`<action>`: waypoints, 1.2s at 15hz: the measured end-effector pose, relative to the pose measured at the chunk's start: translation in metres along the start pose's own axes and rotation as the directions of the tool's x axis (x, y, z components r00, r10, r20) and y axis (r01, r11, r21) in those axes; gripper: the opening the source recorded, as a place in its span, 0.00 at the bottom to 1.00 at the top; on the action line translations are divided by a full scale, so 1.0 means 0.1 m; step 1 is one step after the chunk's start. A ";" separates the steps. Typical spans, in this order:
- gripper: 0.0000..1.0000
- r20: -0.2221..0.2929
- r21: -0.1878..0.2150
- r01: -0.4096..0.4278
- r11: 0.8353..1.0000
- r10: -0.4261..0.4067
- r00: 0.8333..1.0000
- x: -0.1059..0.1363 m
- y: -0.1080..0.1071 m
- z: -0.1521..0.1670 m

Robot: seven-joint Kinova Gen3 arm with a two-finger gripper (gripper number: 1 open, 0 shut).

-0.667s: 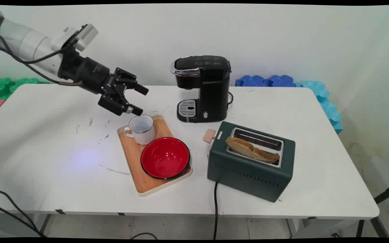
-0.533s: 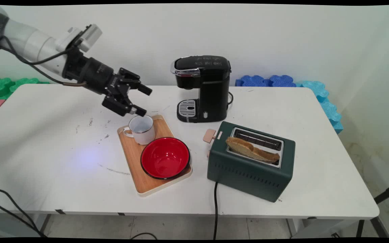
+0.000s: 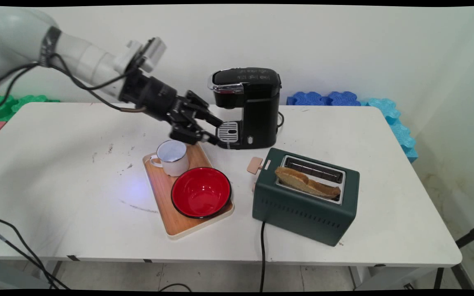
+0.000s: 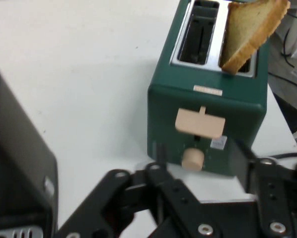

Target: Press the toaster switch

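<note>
My black gripper (image 3: 218, 132) hangs open and empty just left of the black coffee machine (image 3: 248, 107), above the far right corner of the wooden tray (image 3: 161, 193). A white mug (image 3: 172, 156) stands on the tray just below and left of the gripper, and a red bowl (image 3: 201, 192) sits in front of the mug. In the hand view the open gripper (image 4: 200, 158) points at the end of the green toaster (image 4: 208, 94), with its beige lever (image 4: 200, 124) and knob (image 4: 192, 158). A slice of toast (image 4: 250, 29) stands up from one slot.
The green toaster (image 3: 306, 195) stands right of the tray, its black cord (image 3: 262, 255) running off the table's near edge. Blue foam blocks (image 3: 385, 111) lie at the far right edge, green ones (image 3: 2, 105) at the far left. The coffee machine (image 4: 14, 173) fills the hand view's left.
The arm has swung right: the gripper went from above the mug's far left side to just beside the coffee machine's drip tray. It stayed open.
</note>
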 end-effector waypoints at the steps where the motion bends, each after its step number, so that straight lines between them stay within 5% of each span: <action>1: 0.00 -0.003 -0.008 -0.011 1.000 0.011 1.000 0.02 -0.02 0.10; 18: 0.00 -0.045 -0.115 -0.077 0.990 0.072 0.996 -0.12 -0.19 0.99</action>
